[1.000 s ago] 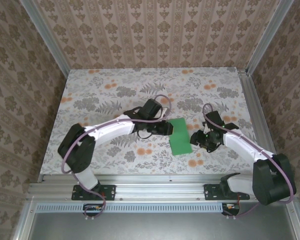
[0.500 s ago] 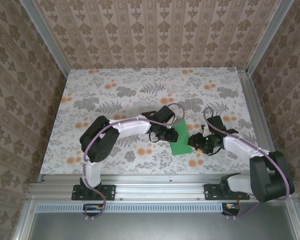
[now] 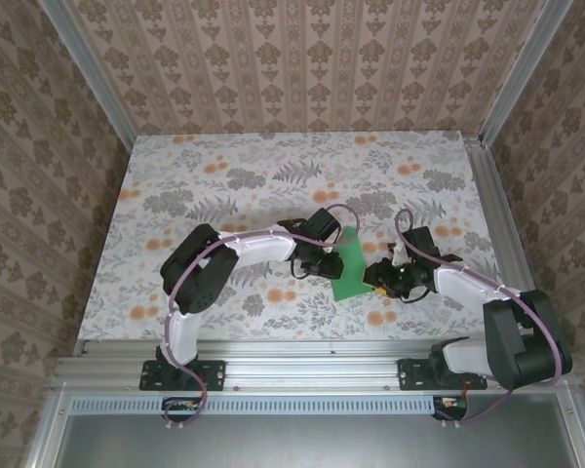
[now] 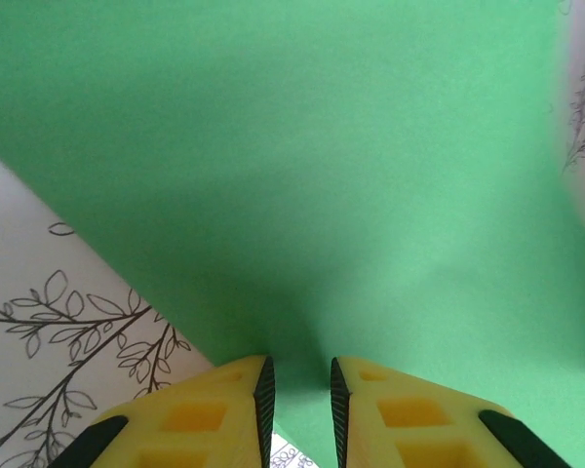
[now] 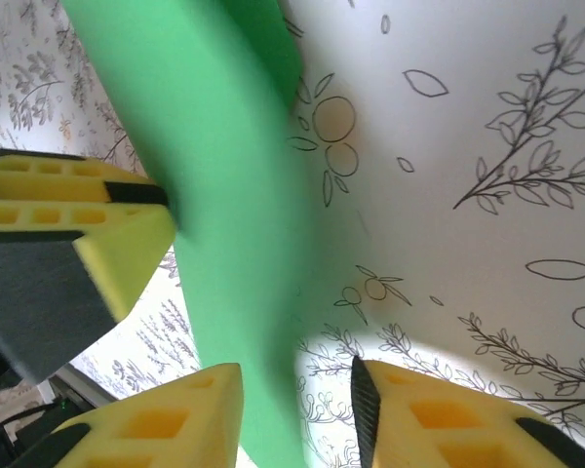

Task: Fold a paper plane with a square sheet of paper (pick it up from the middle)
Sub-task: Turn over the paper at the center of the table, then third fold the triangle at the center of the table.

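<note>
Both claws (image 4: pixel 299 395) (image 5: pixel 297 390) straddle the green paper's (image 3: pixel 351 268) edges.

Honestly there's nothing to read here. No words, numbers, logos or labels legible on anything in any of the three views. The tabletop (image 3: pixel 224 166) has just a floral print, no lettering, and the green sheet of paper (image 4: pixel 302 146) is plain.

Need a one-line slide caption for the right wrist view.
Right claw straddles the edge of the green paper sheet above the floral tabletop, with the left claw's yellow fingers alongside.
</note>
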You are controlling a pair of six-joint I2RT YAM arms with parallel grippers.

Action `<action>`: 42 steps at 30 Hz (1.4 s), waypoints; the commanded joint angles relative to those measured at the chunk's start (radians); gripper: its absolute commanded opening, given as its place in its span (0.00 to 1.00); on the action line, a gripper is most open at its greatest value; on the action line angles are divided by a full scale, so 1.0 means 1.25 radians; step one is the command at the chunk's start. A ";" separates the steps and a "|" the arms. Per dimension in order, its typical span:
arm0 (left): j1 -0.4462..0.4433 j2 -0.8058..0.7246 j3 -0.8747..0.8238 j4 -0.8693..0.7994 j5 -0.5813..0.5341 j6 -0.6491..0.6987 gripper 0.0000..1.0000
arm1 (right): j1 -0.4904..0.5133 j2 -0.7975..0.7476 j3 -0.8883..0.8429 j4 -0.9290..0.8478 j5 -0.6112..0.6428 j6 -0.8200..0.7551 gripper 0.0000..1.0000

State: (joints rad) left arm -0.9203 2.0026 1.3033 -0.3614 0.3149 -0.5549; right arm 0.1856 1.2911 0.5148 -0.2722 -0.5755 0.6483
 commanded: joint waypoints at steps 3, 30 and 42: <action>0.010 0.013 -0.007 -0.003 0.005 0.022 0.25 | -0.003 -0.046 -0.004 -0.021 -0.037 0.010 0.27; 0.026 0.008 -0.027 0.021 0.043 0.018 0.25 | 0.034 0.056 0.018 0.139 -0.078 0.116 0.01; 0.034 -0.006 -0.047 0.049 0.066 0.010 0.25 | 0.060 0.159 0.057 0.219 -0.059 0.162 0.01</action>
State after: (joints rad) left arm -0.8875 2.0029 1.2728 -0.2977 0.3836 -0.5522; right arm 0.2493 1.4639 0.5545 -0.0357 -0.6514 0.8253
